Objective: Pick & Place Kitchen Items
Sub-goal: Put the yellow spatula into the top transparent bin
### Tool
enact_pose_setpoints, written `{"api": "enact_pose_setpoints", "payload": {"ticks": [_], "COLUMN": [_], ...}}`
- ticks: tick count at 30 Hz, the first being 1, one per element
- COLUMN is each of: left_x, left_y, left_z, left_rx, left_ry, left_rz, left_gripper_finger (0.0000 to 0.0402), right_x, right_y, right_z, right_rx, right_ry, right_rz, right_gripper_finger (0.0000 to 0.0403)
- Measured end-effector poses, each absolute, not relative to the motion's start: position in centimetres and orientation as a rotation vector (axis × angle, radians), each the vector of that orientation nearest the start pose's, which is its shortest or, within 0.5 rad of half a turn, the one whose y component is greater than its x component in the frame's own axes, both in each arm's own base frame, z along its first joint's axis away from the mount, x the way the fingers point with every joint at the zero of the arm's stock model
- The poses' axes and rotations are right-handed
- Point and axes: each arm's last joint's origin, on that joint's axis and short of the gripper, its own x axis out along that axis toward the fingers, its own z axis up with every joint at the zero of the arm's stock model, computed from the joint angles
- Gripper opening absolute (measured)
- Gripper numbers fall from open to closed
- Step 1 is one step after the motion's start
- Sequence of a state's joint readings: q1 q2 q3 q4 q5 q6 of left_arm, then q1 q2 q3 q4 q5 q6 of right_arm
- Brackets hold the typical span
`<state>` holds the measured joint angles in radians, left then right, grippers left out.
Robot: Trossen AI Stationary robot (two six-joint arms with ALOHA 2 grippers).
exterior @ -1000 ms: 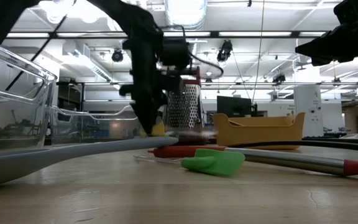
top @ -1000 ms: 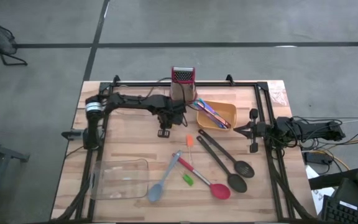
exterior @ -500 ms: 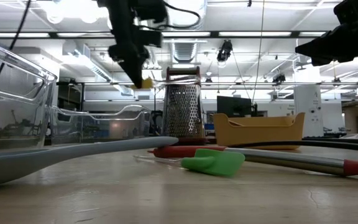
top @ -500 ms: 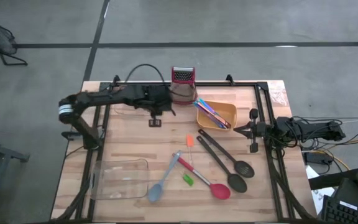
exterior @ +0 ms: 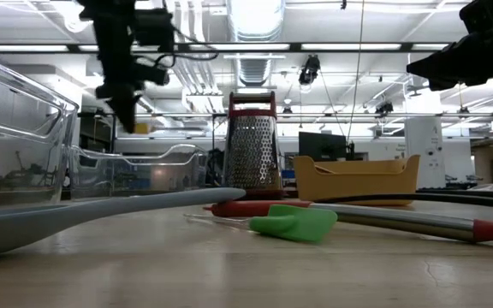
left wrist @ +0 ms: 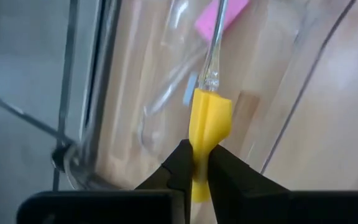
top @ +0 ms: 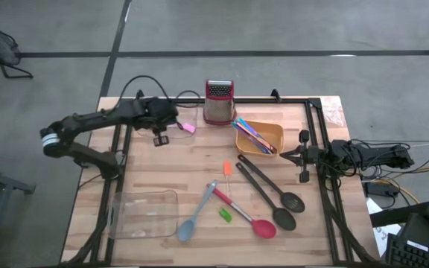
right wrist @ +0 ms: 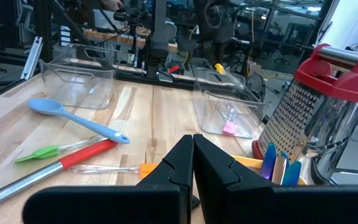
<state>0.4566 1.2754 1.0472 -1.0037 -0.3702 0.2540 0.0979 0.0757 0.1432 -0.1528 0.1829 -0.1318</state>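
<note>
My left gripper [top: 159, 139] hangs high over the table's far left, shut on a small yellow block [left wrist: 207, 118] that has a thin clear stick. Below it stands a clear tray [left wrist: 294, 112] with a pink block [top: 187, 127] lying inside. An orange block [top: 228, 170], a green block [top: 224, 215], a grey-blue spatula [top: 194, 217], a red-headed spoon [top: 250, 217] and two black spoons, one of them slotted, lie on the wood. My right gripper [top: 283, 156] waits shut at the right edge. My left gripper pinches the yellow block's near end [left wrist: 197, 177] between its two fingers [left wrist: 180, 163]. The fingers slant steeply down. The block juts out past the fingertips with its clear stick [left wrist: 212, 62] pointing on ahead, lifted clear above the tray.
A red-topped metal grater [top: 218, 100] stands at the far middle. Beside it is an orange bowl [top: 261, 138] holding coloured sticks. A second clear tray [top: 144, 214] sits at the near left. Black frame rails run along the left, far and right sides.
My left gripper has risen from the table beside the grater and swung toward the table's far left, rolling as it went. It has stayed shut on the yellow block, which is now lifted clear and hangs over the far clear tray.
</note>
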Motion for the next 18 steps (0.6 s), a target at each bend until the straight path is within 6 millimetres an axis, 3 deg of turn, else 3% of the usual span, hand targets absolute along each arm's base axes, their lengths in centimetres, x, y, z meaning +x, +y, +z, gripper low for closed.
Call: {"api": "enact_pose_setpoints", "payload": {"ticks": [5,10,18], "left_x": [18.3,18.0,18.4], "left_y": [11.4,11.6,11.8], "left_z": [24.9,22.9,22.3], "left_rx": [0.119,0.121,0.103], "left_ry": [1.390,1.458,1.417], "left_rz": [0.580,0.553,0.583], "left_gripper_finger": [0.0042,0.0050,0.0052], "right_x": [9.3,9.3,9.3], "right_y": [0.4,0.4,0.4], "right_z": [19.2,19.2,19.2], "right_rx": [-0.143,-0.143,-0.143], "right_ry": [0.090,0.090,0.090], "right_rz": [-0.079,-0.079,-0.079], "right_gripper_finger": [0.0009,0.0009,0.0009]}}
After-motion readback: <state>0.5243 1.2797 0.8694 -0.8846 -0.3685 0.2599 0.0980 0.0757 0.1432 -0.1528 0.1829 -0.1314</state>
